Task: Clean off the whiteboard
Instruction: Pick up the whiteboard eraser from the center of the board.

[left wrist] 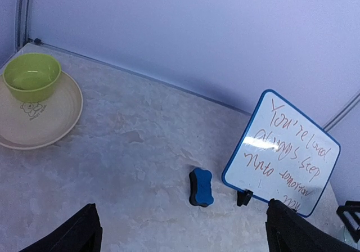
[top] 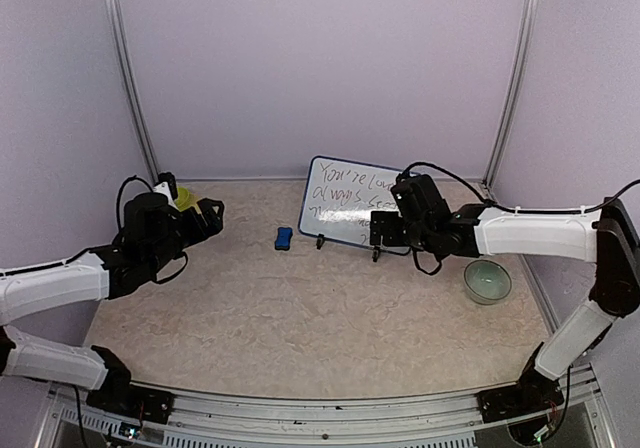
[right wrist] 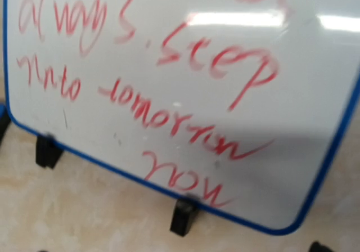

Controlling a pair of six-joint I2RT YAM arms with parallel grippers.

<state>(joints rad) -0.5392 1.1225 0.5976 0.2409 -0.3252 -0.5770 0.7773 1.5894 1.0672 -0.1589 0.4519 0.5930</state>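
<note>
whiteboard (top: 338, 206) stands covered in red handwritten text

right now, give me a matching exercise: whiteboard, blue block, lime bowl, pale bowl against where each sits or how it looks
1 whiteboard
2 blue block
3 lime bowl
4 pale bowl

A on the beige plate
B alone at the far right in the top view
C covered in red writing
D lying flat just left of the whiteboard

Pairs: 1-C, 2-D, 3-A, 4-B
</note>
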